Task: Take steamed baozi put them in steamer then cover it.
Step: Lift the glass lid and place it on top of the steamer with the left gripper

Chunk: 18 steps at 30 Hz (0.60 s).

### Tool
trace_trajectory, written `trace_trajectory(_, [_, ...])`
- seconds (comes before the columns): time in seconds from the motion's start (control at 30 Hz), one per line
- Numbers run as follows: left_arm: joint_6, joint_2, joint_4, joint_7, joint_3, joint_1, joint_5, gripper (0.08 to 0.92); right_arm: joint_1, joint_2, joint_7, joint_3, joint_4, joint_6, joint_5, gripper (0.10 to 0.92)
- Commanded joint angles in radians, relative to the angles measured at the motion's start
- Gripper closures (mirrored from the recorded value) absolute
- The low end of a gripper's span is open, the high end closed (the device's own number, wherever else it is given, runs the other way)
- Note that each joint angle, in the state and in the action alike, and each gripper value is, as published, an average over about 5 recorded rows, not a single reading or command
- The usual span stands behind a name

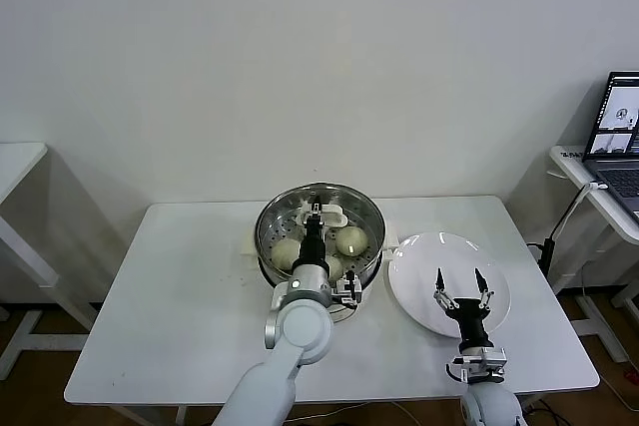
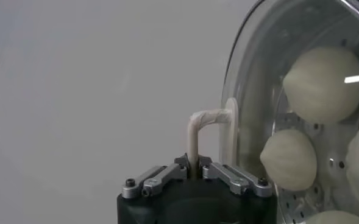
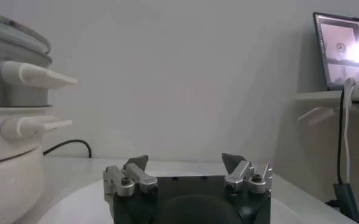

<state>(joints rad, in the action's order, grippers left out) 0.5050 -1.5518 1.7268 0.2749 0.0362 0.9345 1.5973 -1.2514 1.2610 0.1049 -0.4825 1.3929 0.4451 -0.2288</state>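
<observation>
From the head camera, a white table stands against a pale wall, with the steamer, a shiny steel pot, at its centre and a white plate just beside it on the robot's right. The left gripper reaches over the pot, its fingers clamped on the white handle of the cover, the clear glass lid lying over the pot's mouth. The steamed baozi show through the glass, inside the pot. The right gripper hangs over the plate, fingers spread apart. In the left wrist view, the left gripper pinches the handle and pale buns sit on the hole-dotted tray behind the glass. In the right wrist view, the right gripper is empty with fingers wide, and the steamer stands nearby on its white base.
</observation>
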Motion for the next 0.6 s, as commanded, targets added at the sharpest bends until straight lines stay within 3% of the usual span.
trace_trajectory(0.03, [-0.003,-0.003,-0.017,0.006,-0.002,0.0,0.016,0.81,0.002,0.0,0.0,0.0,-0.005,0.001,0.002,0.203])
trace_trajectory(0.6, [-0.018,-0.015,-0.028,0.018,-0.023,0.01,0.032,0.81,0.003,0.0,-0.001,-0.001,-0.006,0.005,0.004,0.203])
